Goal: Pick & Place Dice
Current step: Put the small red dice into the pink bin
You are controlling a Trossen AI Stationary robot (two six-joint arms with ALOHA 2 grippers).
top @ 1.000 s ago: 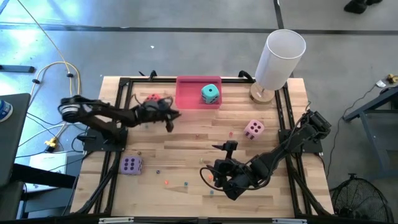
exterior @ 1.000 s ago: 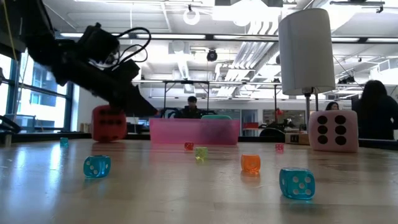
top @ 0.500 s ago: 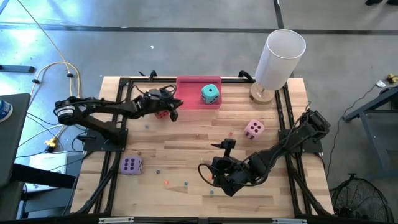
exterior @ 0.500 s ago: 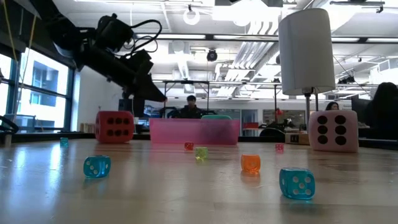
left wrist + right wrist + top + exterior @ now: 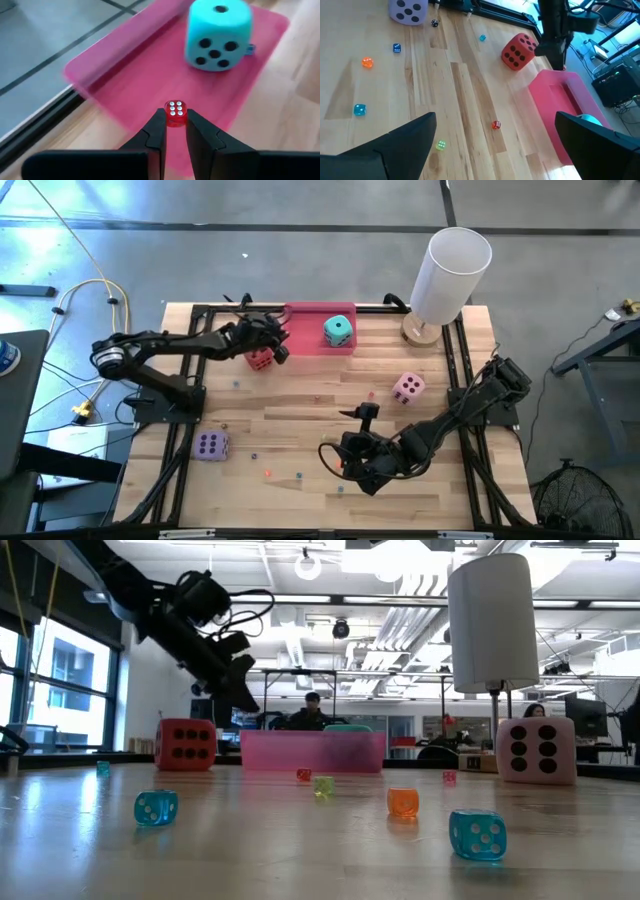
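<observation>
Small red die [image 5: 175, 113], clamped in left end effector [image 5: 175, 125], above pink tray [image 5: 145, 75]

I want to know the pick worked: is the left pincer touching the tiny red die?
Touching. The left wrist view shows the left pincer with both fingertips pressed against the sides of the tiny red die, held above the pink tray.

Bright even overhead light, window glare in low view, soft shadows, pink tray [image 5: 150, 65] edge blurred
</observation>
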